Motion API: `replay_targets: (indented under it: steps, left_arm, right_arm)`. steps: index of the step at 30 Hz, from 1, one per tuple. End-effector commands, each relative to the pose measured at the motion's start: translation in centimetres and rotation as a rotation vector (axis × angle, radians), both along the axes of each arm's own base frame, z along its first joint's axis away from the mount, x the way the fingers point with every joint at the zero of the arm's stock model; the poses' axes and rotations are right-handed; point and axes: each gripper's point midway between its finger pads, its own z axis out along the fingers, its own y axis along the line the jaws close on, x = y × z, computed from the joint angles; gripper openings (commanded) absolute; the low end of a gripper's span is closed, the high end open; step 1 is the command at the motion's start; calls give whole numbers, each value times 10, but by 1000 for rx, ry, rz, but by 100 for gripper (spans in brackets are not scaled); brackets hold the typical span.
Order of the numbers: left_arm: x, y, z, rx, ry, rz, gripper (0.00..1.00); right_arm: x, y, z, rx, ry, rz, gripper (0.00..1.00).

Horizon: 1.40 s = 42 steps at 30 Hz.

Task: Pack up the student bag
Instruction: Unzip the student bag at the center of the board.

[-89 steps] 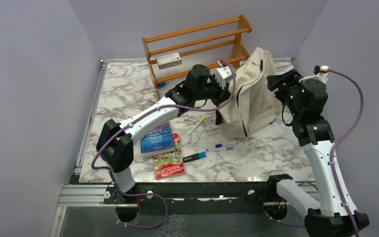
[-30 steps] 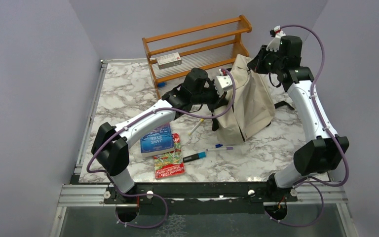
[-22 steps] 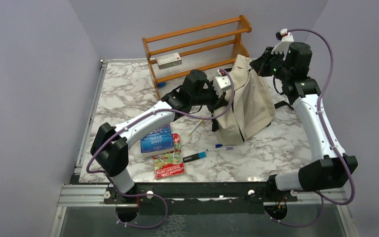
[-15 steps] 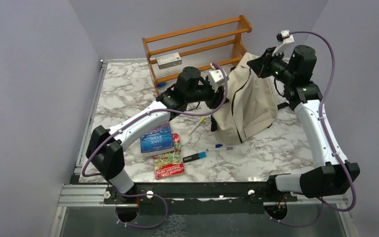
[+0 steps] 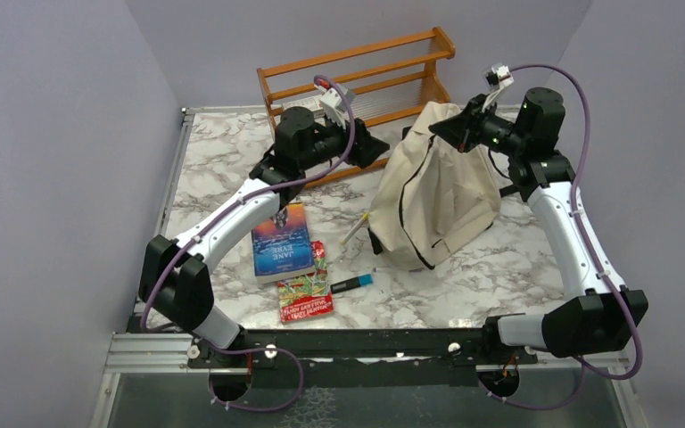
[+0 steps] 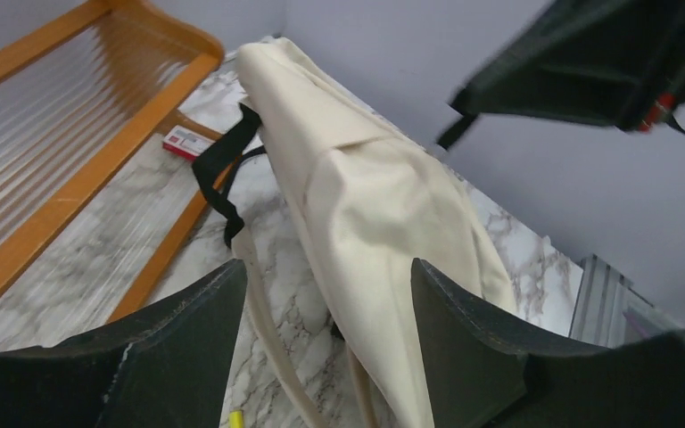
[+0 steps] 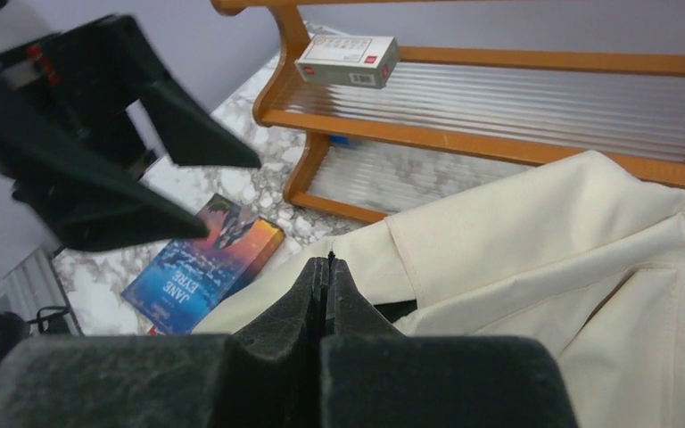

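The student bag (image 5: 433, 192) stands right of centre on the desk (image 5: 223, 169); we cannot see its contents. We see the right gripper (image 5: 435, 126) closed, pinching the bag's top. The left gripper (image 5: 376, 149) is wide and empty beside the rack (image 5: 383, 53).

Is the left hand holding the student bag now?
No, the left hand is open and stands apart from the student bag, with a plain gap between them in the top view.

We see white shells between black joints on the left arm (image 5: 232, 218) and right arm (image 5: 575, 236), each trailing a purple cable (image 5: 582, 96); the left gripper (image 6: 325, 276) and right gripper (image 7: 328, 266) have matte black wedge fingers.
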Motion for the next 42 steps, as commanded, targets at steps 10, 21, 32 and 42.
replay_targets:
  steps: [10,21,32,42]
  left_arm:
    - [48,-26,-7,-101,279,11,71]
    - [47,-49,-34,-64,365,-38,70]
    - [40,-75,-44,-70,421,-93,64]
    - [38,-88,-32,-122,438,-164,44]
  right_arm:
    - [-31,17,14,33,-101,177,1]
    - [-36,24,12,63,-85,243,1]
    - [-36,27,2,64,-55,267,1]
    - [-32,24,-6,54,-36,240,1]
